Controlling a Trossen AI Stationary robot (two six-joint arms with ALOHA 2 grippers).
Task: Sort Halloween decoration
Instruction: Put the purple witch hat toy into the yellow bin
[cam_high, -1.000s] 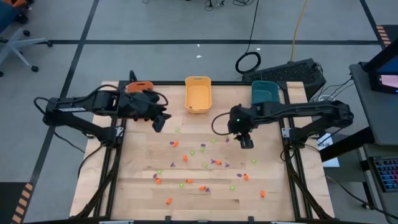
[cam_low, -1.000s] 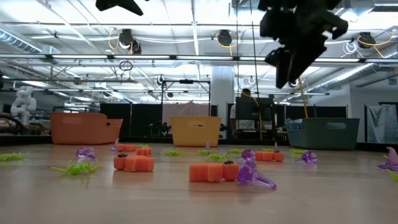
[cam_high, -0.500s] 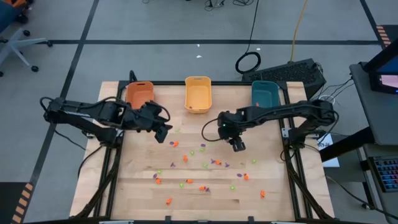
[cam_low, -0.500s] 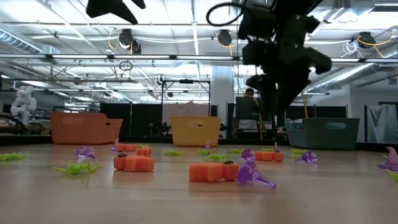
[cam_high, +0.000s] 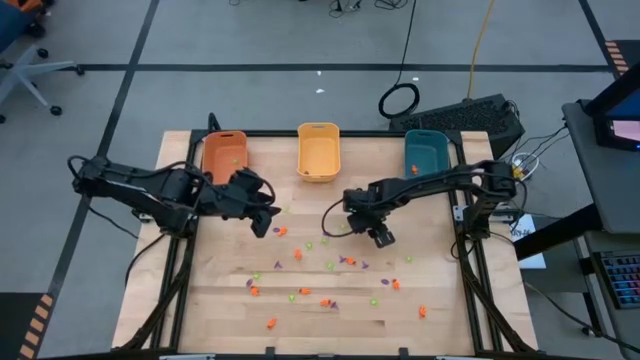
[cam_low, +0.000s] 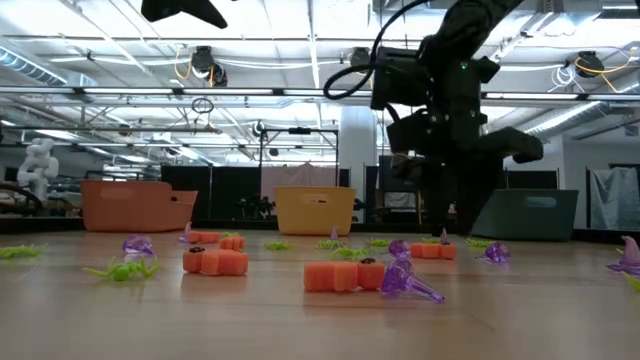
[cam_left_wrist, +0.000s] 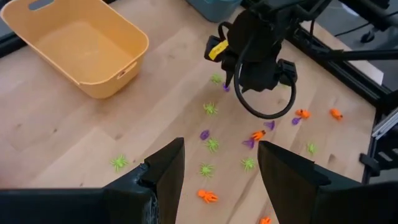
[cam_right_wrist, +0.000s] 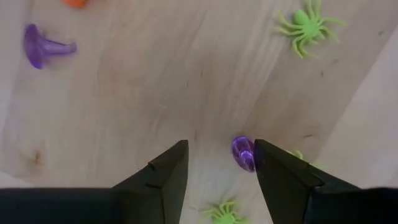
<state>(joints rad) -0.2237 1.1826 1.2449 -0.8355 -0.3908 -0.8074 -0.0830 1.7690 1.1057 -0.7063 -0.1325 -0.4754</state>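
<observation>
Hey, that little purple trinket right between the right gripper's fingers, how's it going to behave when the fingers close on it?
The purple trinket looks tiny, rounded and glossy, so it is probably very light and may squirt sideways. It lies close beside one finger of the open right gripper, off centre, so it would likely get nudged along the wooden table before being pinched.

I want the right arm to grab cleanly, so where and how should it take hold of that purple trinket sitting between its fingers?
Probably grip the purple trinket across its rounded body, coming straight down from above. It lies flat on the wooden table, close against one finger of the open right gripper, so shift slightly to centre it first; green spiders lie nearby.
</observation>
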